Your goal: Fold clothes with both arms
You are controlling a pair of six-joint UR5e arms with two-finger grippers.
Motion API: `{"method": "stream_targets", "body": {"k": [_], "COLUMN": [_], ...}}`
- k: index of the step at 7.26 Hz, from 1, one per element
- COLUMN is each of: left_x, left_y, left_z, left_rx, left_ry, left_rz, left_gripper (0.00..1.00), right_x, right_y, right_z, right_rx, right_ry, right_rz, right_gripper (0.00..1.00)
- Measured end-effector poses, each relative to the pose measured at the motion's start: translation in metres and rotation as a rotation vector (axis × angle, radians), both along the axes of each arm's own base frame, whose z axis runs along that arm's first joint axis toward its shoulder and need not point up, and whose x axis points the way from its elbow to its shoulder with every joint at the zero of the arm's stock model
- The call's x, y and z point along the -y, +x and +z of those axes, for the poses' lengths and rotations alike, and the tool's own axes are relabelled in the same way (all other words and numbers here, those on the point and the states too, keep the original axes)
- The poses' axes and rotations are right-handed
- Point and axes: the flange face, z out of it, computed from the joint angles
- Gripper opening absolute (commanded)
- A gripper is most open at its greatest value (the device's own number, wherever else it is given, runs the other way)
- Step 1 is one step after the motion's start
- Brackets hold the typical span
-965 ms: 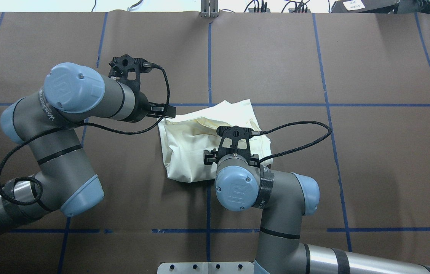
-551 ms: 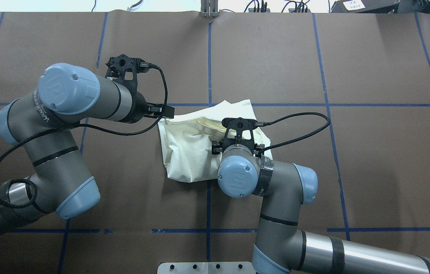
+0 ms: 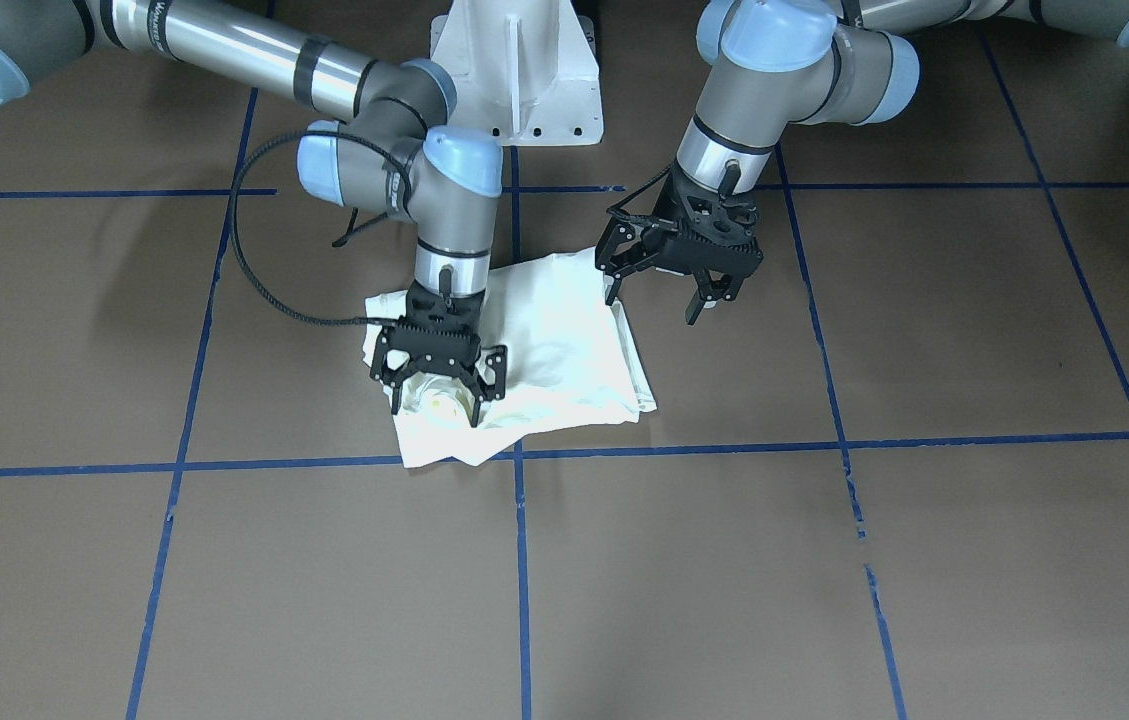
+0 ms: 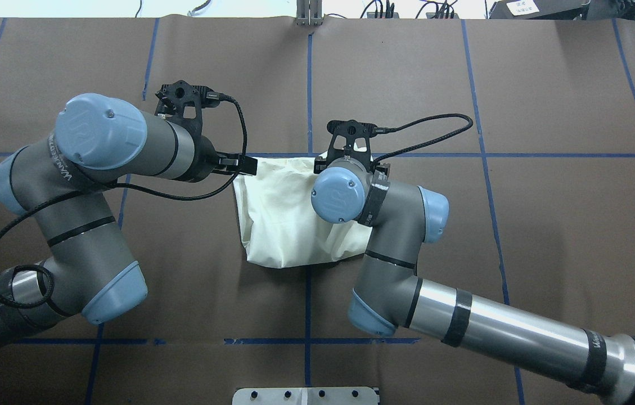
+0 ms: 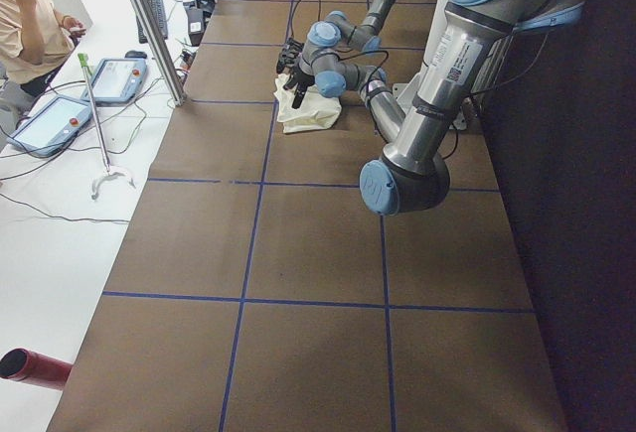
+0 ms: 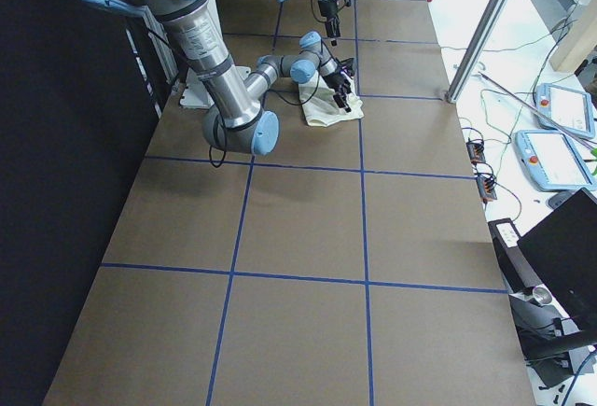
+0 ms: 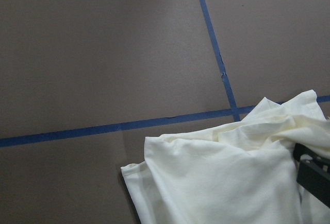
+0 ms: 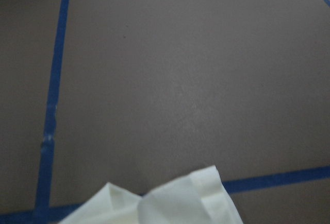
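Overhead, front, sides, wrists, all on shirt (image 4: 283, 214)

The T-shirt (image 3: 564, 330) is soft, matt cream cloth, rumpled into loose creases. Under it the worktop (image 3: 824, 560) is covered in smooth, dull brown paper, crossed by blue tape (image 3: 724, 446) with a faint sheen. The right arm (image 3: 224, 45) shows brushed silver metal that catches the light. The left arm (image 3: 744, 105) is satin grey, with smooth light-blue plastic caps (image 4: 104, 130). The left gripper (image 3: 652, 305) and right gripper (image 3: 434, 412) look like matt black plastic. The black cable (image 3: 236, 240) is braided, and the pedestal (image 3: 514, 90) is white painted metal.
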Motion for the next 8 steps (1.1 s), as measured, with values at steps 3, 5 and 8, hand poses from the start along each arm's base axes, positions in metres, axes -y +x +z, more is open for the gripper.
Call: {"method": "stream_targets", "body": {"k": [3,5,8], "left_x": [-0.001,-0.001,0.000], "left_y": [0.001,0.001,0.002], "left_z": [-0.001,-0.001,0.001], "left_rx": [-0.002,-0.002,0.000], "left_ry": [0.001,0.002,0.000], "left_rz": [0.002,0.003,0.003], "left_gripper": [1.00,1.00,1.00], "right_x": [0.078,0.071,0.022], "right_y": [0.045,0.064,0.058], "right_z": [-0.006,-0.035,-0.039], "right_rx": [0.092,0.186,0.201], "right_ry": [-0.051,-0.114,-0.139], "right_rz": [0.027,-0.058,-0.121], "right_gripper": [1.00,1.00,0.54]}}
